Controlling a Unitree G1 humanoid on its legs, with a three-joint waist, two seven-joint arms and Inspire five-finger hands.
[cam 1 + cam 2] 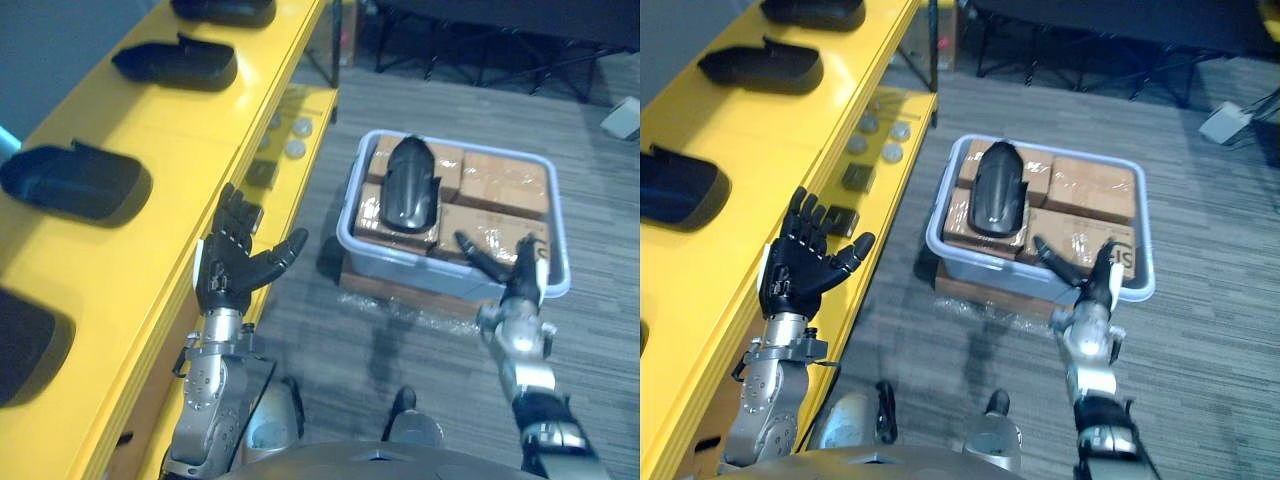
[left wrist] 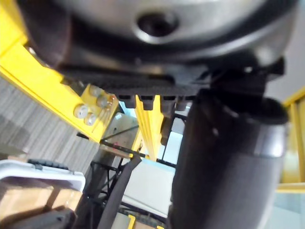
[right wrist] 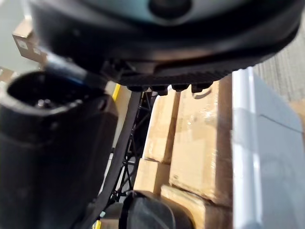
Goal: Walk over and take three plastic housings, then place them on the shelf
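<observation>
One black plastic housing [image 1: 408, 184] lies on cardboard boxes in a pale grey bin [image 1: 455, 275] on the floor. Several more black housings [image 1: 72, 180] [image 1: 178, 62] rest on the yellow shelf's top [image 1: 120, 270] at my left. My left hand [image 1: 232, 262] is raised beside the shelf's edge, open, fingers spread, holding nothing. My right hand [image 1: 510, 272] hovers open over the bin's near rim, fingers straight, empty. In the right wrist view the housing [image 3: 152, 212] shows past the fingers, with the bin's rim [image 3: 245, 143] beside it.
A lower yellow shelf [image 1: 300, 150] holds small round parts [image 1: 297, 137] and a dark block [image 1: 262, 173]. The bin sits on a low pallet on grey carpet. Black table legs [image 1: 480, 50] stand at the back, and a white box [image 1: 622, 118] at far right.
</observation>
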